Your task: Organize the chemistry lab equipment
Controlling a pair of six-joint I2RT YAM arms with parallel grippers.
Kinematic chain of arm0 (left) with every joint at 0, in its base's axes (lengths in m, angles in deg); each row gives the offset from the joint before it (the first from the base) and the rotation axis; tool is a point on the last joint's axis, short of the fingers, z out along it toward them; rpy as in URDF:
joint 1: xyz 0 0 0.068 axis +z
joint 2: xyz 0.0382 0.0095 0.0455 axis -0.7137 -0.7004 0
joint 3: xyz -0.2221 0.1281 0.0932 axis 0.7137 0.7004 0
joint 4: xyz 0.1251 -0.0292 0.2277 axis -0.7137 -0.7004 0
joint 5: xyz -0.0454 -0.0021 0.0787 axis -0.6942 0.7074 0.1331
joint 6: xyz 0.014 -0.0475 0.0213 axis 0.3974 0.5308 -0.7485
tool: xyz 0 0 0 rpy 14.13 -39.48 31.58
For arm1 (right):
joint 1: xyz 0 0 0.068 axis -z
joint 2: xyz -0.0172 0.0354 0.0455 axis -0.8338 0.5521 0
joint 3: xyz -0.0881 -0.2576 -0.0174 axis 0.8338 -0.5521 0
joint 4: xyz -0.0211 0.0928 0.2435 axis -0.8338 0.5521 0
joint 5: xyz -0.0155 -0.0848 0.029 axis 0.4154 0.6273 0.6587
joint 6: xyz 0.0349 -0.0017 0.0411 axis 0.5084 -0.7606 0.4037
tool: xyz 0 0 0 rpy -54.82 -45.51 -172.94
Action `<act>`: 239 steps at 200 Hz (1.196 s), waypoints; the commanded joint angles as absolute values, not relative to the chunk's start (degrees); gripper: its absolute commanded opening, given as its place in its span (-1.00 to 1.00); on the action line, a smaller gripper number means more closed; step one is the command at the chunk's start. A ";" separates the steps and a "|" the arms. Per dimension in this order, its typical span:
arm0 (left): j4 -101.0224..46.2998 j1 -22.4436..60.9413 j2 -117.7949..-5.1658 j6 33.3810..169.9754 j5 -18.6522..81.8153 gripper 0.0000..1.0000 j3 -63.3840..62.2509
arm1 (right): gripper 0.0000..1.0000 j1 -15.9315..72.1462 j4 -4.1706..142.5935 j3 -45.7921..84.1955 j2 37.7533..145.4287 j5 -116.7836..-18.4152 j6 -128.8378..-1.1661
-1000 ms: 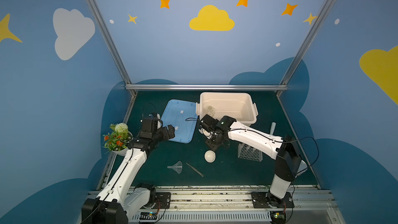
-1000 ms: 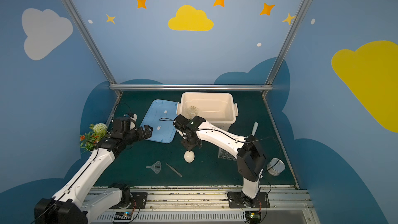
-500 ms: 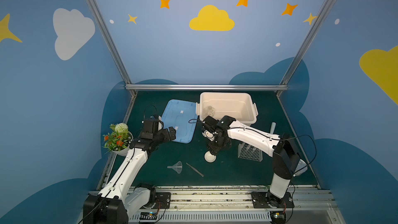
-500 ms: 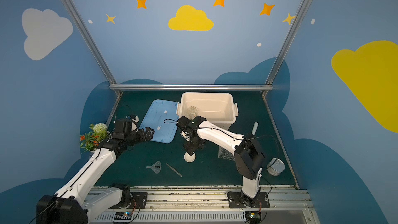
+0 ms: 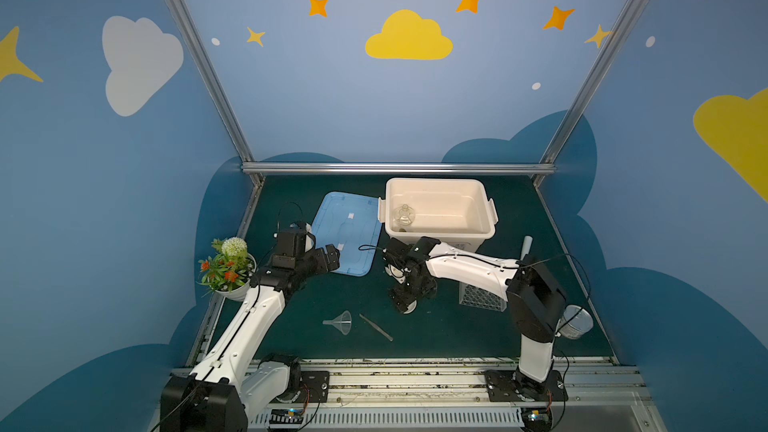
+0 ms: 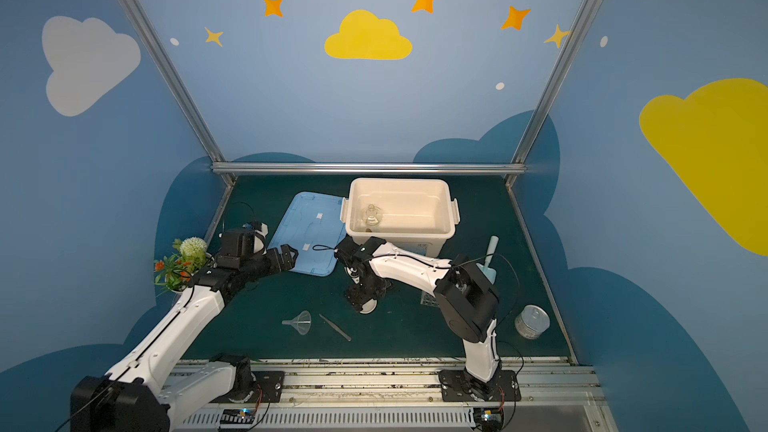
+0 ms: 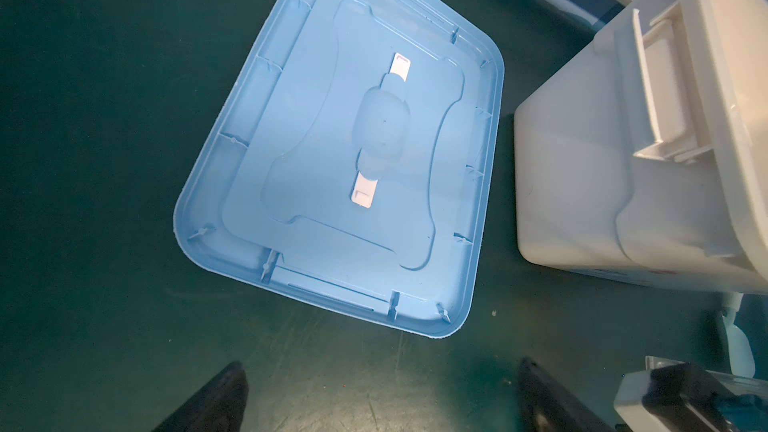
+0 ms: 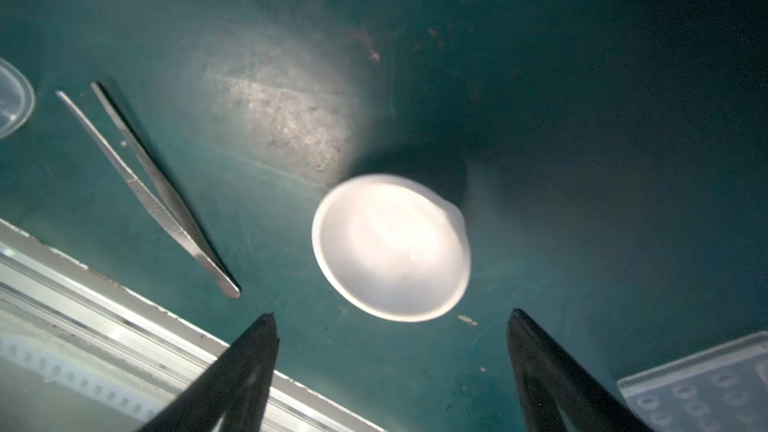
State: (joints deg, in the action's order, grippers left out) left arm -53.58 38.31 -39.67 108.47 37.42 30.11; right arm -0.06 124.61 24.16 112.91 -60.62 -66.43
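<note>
Nearest my base, the clear funnel (image 5: 343, 322) lies on its side on the green mat (image 5: 436, 334). The thin tweezers (image 5: 375, 327) lie just beside it at 3 o'clock. The round tin (image 6: 532, 322) sits well apart, at the mat's 4 o'clock edge.

My right claw (image 8: 392, 317) hangs over the white bowl (image 8: 390, 247). It is released, fingers spread wide, gripping nothing. The bowl sits upright on the mat just ahead of my fingertips. From the bowl, the tweezers lie at 8 o'clock and the clear holed rack (image 5: 482, 297) at 3 o'clock, near but apart.

My left claw (image 7: 380, 363) is released too and empty. It hovers just off the near edge of the blue lid (image 7: 345, 160), which lies flat at 10 o'clock from the bowl. The potted plant (image 5: 226, 268) stands at 9 o'clock from that claw.

Farthest, at 12 o'clock, stands the white bin (image 5: 440, 182). The glass flask (image 5: 402, 216) stands upright in its 8 o'clock corner.
</note>
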 commanded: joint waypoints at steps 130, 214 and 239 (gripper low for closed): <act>-53.60 38.51 -40.07 108.07 36.12 0.99 30.39 | 0.73 -1.08 122.31 23.86 118.29 -58.54 -58.51; -53.69 38.51 -39.91 107.95 36.34 0.99 30.32 | 0.45 -1.56 121.75 23.17 119.79 -57.56 -56.91; -53.89 38.47 -39.83 107.84 36.38 0.99 30.23 | 0.27 -1.78 122.31 23.12 119.72 -56.78 -56.83</act>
